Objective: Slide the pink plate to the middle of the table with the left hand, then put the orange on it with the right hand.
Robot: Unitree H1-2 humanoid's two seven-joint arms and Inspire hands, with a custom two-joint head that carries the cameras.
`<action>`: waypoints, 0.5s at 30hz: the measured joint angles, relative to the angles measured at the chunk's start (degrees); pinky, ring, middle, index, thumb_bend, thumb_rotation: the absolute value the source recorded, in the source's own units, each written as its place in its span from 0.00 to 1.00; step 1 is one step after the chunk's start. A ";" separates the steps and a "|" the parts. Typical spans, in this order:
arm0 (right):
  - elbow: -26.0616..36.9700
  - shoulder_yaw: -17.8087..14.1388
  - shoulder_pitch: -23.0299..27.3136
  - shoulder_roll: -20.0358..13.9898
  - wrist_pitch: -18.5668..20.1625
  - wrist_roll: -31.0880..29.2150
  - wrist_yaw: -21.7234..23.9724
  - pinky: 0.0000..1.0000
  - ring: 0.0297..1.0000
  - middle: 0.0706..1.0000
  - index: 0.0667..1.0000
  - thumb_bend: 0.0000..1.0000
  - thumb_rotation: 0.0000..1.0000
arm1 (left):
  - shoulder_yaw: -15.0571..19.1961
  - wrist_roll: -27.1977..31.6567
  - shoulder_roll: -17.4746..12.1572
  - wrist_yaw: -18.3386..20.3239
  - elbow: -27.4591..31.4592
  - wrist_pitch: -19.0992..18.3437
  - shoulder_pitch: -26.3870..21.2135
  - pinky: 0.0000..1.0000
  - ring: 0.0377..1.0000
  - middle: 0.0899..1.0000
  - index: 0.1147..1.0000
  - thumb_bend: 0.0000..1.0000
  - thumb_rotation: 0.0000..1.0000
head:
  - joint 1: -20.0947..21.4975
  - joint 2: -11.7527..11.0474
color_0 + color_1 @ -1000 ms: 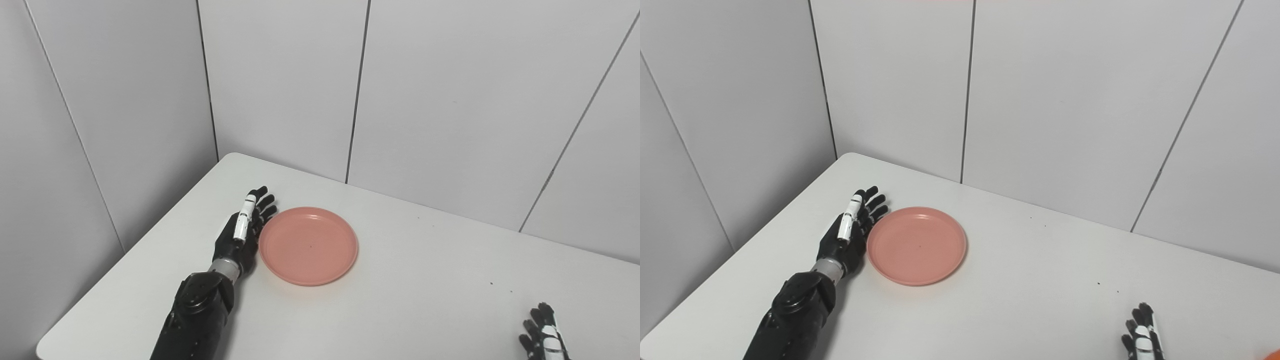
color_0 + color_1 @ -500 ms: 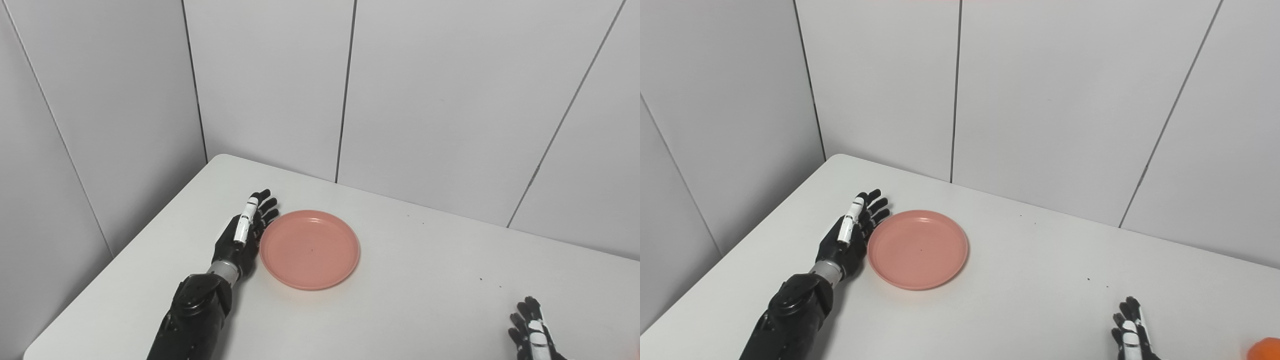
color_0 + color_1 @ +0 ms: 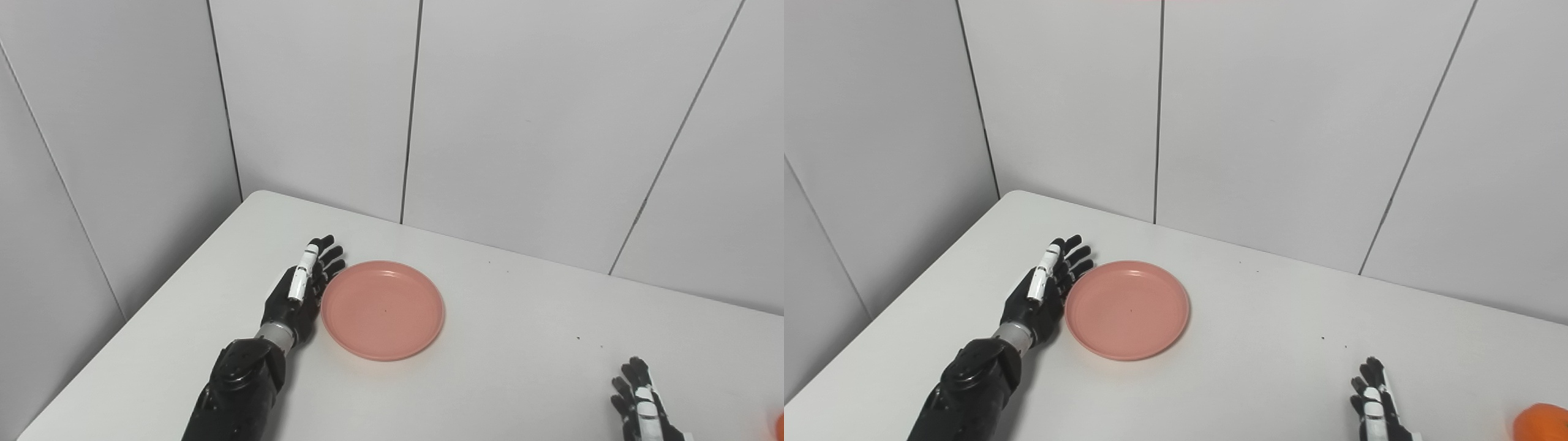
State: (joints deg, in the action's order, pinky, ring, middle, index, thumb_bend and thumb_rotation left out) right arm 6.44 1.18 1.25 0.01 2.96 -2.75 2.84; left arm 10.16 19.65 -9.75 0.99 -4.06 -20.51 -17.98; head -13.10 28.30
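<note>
We see a white table (image 3: pixel 520 367), rounded far-left corner, a few dark specks (image 3: pixel 578 337) on its right half. Behind the table, grey wall panels (image 3: pixel 527 122) with dark vertical seams (image 3: pixel 410 110), meeting in a corner behind the table's left end.

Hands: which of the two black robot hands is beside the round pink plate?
The left hand, fingers outstretched along the round pink plate's left rim. The right hand waits at the bottom edge, near the orange.
</note>
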 measured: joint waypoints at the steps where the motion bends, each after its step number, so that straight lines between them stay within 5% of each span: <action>1: 0.00 0.04 0.00 0.08 0.00 0.18 -0.15 0.95 0.95 0.96 0.96 0.22 1.00 | -0.18 -0.02 0.02 0.06 0.00 -0.07 -0.04 0.96 0.95 0.94 0.92 0.34 1.00 | 0.00 0.00; 15: 0.10 0.95 -0.01 0.65 0.01 1.33 -1.57 0.93 0.94 0.95 0.95 0.23 1.00 | -2.77 -1.24 0.24 1.41 -0.46 0.30 -0.21 0.94 0.94 0.94 0.92 0.32 1.00 | 2.20 1.06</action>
State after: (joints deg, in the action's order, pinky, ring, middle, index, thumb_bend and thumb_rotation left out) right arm 6.55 2.13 1.25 0.65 2.98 -1.42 1.27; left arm 7.39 18.41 -9.52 2.41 -4.52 -20.21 -18.19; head -10.90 29.36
